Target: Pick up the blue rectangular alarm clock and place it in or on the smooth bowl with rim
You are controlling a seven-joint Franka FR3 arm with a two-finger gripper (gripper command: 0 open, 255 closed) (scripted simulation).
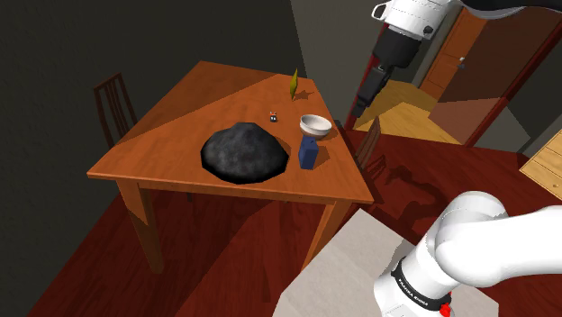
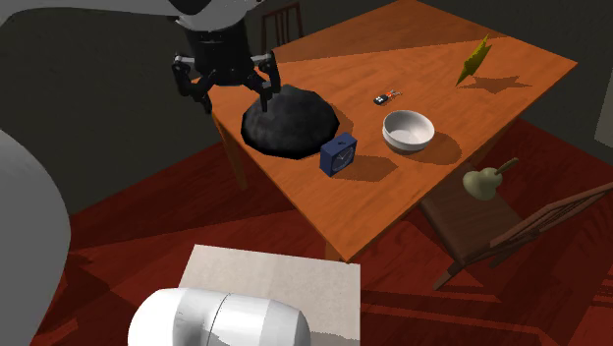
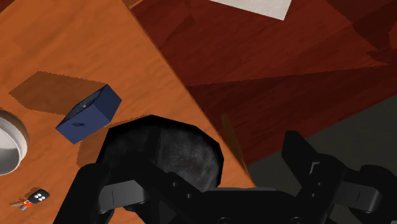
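Observation:
The blue rectangular alarm clock (image 1: 308,153) (image 2: 338,154) (image 3: 89,114) stands on the wooden table (image 2: 334,211) near its edge. It sits between a black rock-like lump (image 2: 290,123) (image 3: 172,149) and the white rimmed bowl (image 1: 315,124) (image 2: 408,130) (image 3: 9,143), apart from both. My gripper (image 2: 234,98) (image 3: 191,153) hangs high above the table, over the lump's outer side. Its fingers stand wide apart with nothing between them. The clock lies off to one side of the fingers, well below them.
A small key fob (image 2: 385,97) (image 3: 35,197) lies beyond the bowl, and a yellow-green object (image 2: 474,59) stands at the far corner. A chair (image 2: 511,221) holding a pear (image 2: 483,180) is beside the table. The stand (image 2: 275,285) sits below the table's edge.

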